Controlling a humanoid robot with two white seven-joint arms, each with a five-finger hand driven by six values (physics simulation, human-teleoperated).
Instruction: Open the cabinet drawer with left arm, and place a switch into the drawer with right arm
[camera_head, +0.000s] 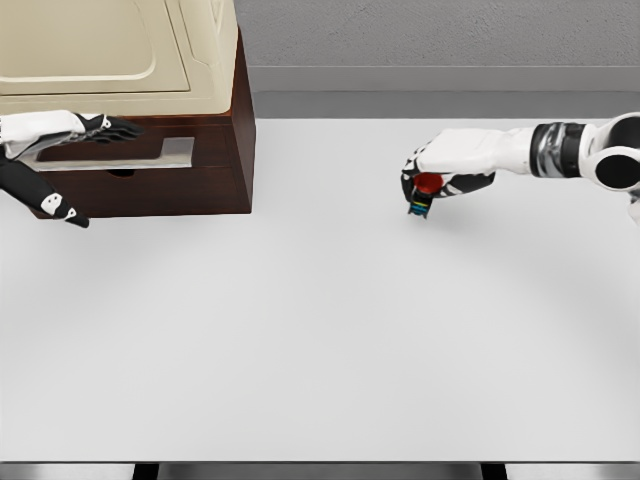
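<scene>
Right hand (432, 178) at 2 o'clock clamped on red-capped switch (425, 192); left hand (88, 128) at 10 o'clock, fingers apart, over dark wooden cabinet drawer (150, 165).

A red-topped switch (424, 192) with blue-green banding, a dark brown cabinet (215, 180) with cream top, a white table (320, 340).

Glossy white arm shells, black finger segments on each hand (440, 172), and a silver-and-black banded right forearm joint (556, 150).
</scene>
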